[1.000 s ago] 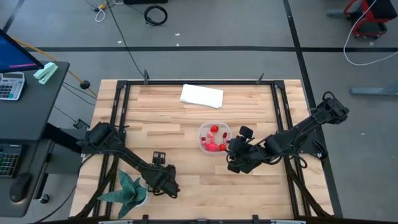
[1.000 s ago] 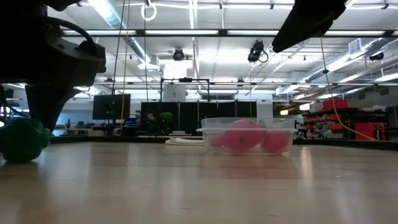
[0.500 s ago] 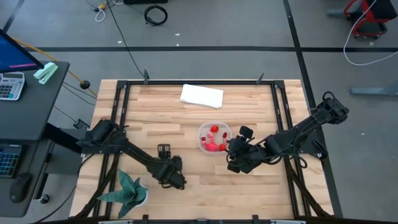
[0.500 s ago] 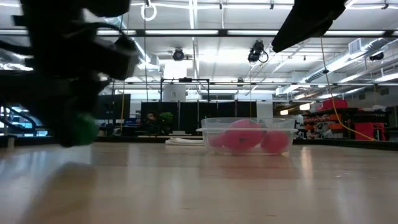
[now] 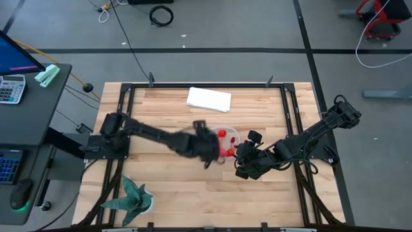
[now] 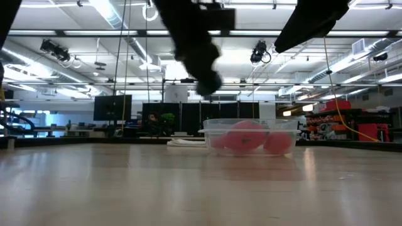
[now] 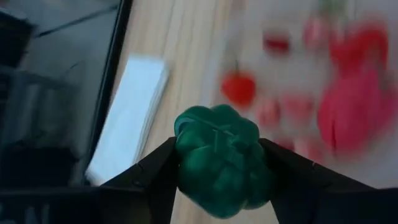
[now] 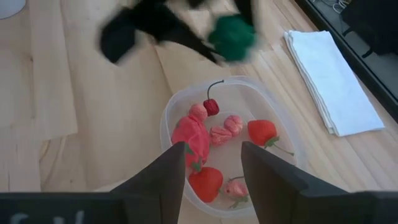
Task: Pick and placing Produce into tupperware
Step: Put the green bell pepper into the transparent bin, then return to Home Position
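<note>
The clear tupperware (image 5: pixel 222 143) stands mid-table and holds several red and pink produce bits, one larger red piece (image 8: pixel 189 138) among them. My left gripper (image 5: pixel 206 149) hovers at the container's left rim, shut on the green piece (image 7: pixel 217 158). That piece also shows in the right wrist view as a green lump (image 8: pixel 232 36) and in the low view as a dark lump (image 6: pixel 209 81) above the tupperware (image 6: pixel 248 137). My right gripper (image 8: pixel 214 180) is open, high over the container's right near side (image 5: pixel 241 158). My left gripper pinches the green piece between its two fingers (image 7: pixel 155 174), one on each of its opposite sides (image 7: pixel 185 155). In the low view the arm comes down at it from above. The piece is lifted clear of the table, higher than the tupperware's rim.
A folded white cloth (image 5: pixel 208 99) lies near the far edge, beyond the container. A spiky teal plant (image 5: pixel 132 196) stands at the near left corner. Bare wood lies between the plant and the container and along the near edge. A black frame (image 5: pixel 122 109) borders the tabletop.
My left arm has swung from the near left corner by the plant toward the right and far side, to the tupperware's left rim. It has lifted the green piece off the table and carried it high, its fingers having closed on it.
</note>
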### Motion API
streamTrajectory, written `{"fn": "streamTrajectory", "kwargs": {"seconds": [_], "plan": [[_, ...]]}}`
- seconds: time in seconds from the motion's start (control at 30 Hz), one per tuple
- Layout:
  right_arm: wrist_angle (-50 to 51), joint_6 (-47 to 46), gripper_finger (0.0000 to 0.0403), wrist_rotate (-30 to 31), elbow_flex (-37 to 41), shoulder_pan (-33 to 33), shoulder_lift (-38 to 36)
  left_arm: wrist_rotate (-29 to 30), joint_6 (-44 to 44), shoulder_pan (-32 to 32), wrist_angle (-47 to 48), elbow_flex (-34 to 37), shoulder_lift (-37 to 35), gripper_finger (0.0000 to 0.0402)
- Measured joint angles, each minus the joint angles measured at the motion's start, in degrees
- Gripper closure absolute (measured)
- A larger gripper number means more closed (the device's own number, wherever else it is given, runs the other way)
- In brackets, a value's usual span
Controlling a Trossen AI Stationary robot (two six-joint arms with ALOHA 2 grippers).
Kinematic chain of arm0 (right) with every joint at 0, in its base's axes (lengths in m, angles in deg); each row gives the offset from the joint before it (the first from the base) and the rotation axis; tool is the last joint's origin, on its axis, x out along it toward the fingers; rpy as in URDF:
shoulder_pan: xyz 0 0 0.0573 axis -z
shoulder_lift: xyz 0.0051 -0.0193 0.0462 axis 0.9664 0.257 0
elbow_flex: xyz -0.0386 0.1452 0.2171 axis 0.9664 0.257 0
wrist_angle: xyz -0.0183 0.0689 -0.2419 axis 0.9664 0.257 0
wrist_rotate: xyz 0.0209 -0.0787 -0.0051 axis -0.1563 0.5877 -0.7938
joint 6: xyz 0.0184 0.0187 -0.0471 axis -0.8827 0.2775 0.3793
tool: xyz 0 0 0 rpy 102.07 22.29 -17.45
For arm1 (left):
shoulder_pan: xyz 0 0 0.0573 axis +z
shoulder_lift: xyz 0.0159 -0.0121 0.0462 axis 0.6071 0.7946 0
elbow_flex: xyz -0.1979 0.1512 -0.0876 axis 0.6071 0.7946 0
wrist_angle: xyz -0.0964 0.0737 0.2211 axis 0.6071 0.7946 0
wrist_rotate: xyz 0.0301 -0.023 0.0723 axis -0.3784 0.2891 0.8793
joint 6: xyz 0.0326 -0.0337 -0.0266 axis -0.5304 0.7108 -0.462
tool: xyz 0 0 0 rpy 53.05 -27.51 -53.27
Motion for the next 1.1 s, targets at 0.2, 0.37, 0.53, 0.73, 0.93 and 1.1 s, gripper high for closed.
{"fn": "streamTrajectory", "kwargs": {"seconds": [0.2, 0.37, 0.53, 0.73, 0.93, 1.1], "plan": [[0.00, 1.14, 0.0238, 0.00, 0.00, 0.00, 0.00, -18.21, -5.73, 8.28, -14.95, 0.07, 0.00, 0.0170], [0.00, 1.42, 0.0238, -0.02, 0.00, 0.00, 0.00, -19.47, -6.01, 11.06, -11.99, 0.13, 0.00, 0.0134], [0.00, 2.52, 0.0238, -0.02, 0.00, -0.02, -0.01, -19.72, -3.90, 10.72, -11.04, 0.14, 0.00, 0.0128], [0.64, 4.47, 0.0238, 2.80, 0.00, -0.01, -0.01, -19.77, 5.03, 8.96, -2.66, -4.51, -0.28, 0.0149], [7.57, 17.48, 0.0238, 9.76, -0.19, 0.12, -2.52, -19.30, 9.57, 6.87, 35.38, -23.34, -0.46, 0.0173], [19.19, 6.27, 0.0240, 4.36, -1.68, -1.21, -9.03, -18.18, 14.43, 4.14, 49.35, -36.06, -4.31, 0.0182]]}}
